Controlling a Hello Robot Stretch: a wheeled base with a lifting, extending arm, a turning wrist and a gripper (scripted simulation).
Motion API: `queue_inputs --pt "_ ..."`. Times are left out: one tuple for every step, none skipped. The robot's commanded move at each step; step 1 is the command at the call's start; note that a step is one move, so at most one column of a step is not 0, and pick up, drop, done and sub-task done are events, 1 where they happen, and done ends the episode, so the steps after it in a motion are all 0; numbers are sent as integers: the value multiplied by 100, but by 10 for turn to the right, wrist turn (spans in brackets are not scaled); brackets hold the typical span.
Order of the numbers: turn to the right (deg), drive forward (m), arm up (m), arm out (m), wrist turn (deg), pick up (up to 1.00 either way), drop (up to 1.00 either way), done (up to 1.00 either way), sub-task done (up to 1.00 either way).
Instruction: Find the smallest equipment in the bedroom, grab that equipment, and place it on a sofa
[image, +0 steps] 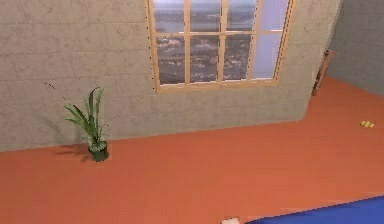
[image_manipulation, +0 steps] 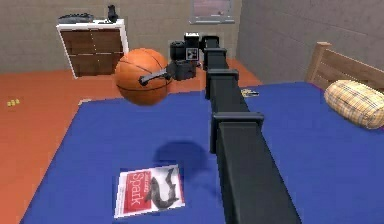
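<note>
An orange basketball (image_manipulation: 140, 78) hangs in the arm side view above the far edge of the blue bed (image_manipulation: 110, 145), clear of the bedcover and the floor. The gripper (image_manipulation: 156, 77) holds it: the thin fingers lie across the ball's right side, with the dark gripper body just right of them. The dark arm bar (image_manipulation: 235, 130) runs up from the bottom edge over the bed.
A magazine (image_manipulation: 150, 190) lies on the bed near its front. A checked pillow (image_manipulation: 355, 102) rests by the wooden headboard (image_manipulation: 328, 62). A white shelf unit (image_manipulation: 92, 48) stands at the far wall. The forward view has a potted plant (image: 93, 125), a window (image: 220, 42) and open orange floor.
</note>
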Motion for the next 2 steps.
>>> queue_inputs --pt "0 0 0 0 -450 0 0 0 0" --pt "0 0 0 0 -450 0 0 0 0"
